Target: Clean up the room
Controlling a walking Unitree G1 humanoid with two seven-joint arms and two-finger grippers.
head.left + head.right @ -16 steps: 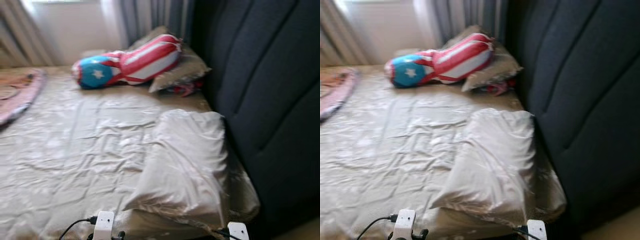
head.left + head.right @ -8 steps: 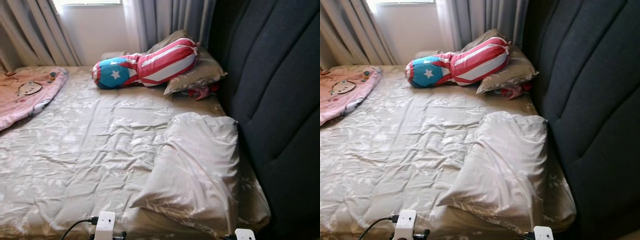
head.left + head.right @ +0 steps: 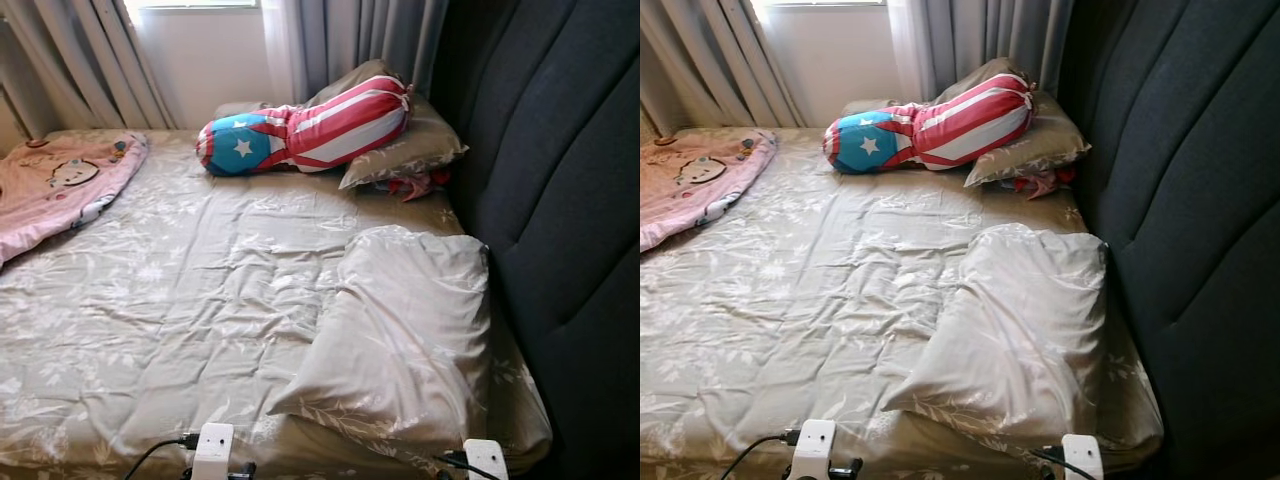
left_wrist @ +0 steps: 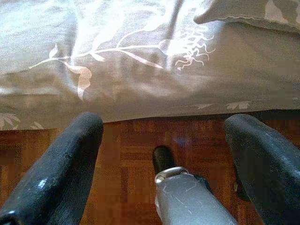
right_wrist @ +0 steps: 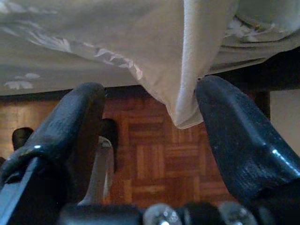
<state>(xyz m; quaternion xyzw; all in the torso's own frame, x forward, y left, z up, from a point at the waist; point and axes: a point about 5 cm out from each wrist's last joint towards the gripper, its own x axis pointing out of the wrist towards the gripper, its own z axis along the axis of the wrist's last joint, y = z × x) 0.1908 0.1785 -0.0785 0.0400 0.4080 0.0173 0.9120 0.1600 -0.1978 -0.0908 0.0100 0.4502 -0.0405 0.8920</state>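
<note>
A: What's on the bed (image 3: 180, 300), left to right?

B: A pink blanket (image 3: 60, 185) at the far left edge, a stars-and-stripes cushion (image 3: 300, 135) on a grey pillow (image 3: 405, 150) near the headboard (image 3: 560, 200), and a rumpled pillow (image 3: 400, 330) nearer.

A: And the step?

B: Surveying, I'd judge; next means reaching up to straighten something. The left gripper (image 4: 161, 154) and right gripper (image 5: 150, 136) hang by the bed's edge, fingers spread, holding nothing.

A: Any writing?

B: None legible.

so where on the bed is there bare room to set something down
The widest free patch is the rumpled sheet between the pink blanket and the near pillow. It is crowded by the headboard, where the striped bolster lies on the far pillow.
</note>
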